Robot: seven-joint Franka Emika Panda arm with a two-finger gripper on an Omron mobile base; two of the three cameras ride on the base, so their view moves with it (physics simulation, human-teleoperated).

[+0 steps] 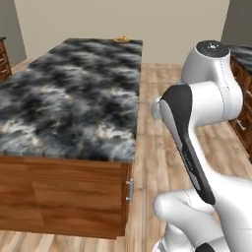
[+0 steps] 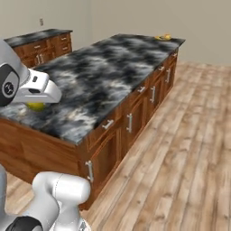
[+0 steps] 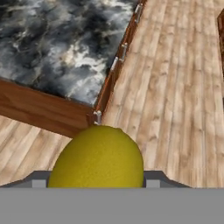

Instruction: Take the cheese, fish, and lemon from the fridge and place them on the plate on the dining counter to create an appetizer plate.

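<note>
My gripper (image 3: 98, 175) is shut on the lemon (image 3: 99, 155), a yellow-green ball that bulges up between the fingers in the hand view. From the right base view the lemon (image 2: 36, 107) pokes out under my white hand, over the near left part of the dining counter (image 2: 113, 67). The plate (image 1: 121, 39) lies at the far end of the marbled dining counter (image 1: 74, 98), a small orange-yellow patch; the plate (image 2: 163, 37) is too small there to tell what lies on it. Cheese and fish cannot be made out. The fridge is out of view.
A narrower stone-topped cabinet with drawers (image 2: 40, 43) stands beyond the counter on the left. Wood floor (image 2: 180, 135) runs along the counter's handled cabinet fronts (image 2: 131, 119). More brown cabinets (image 1: 243, 83) stand at the right behind my arm.
</note>
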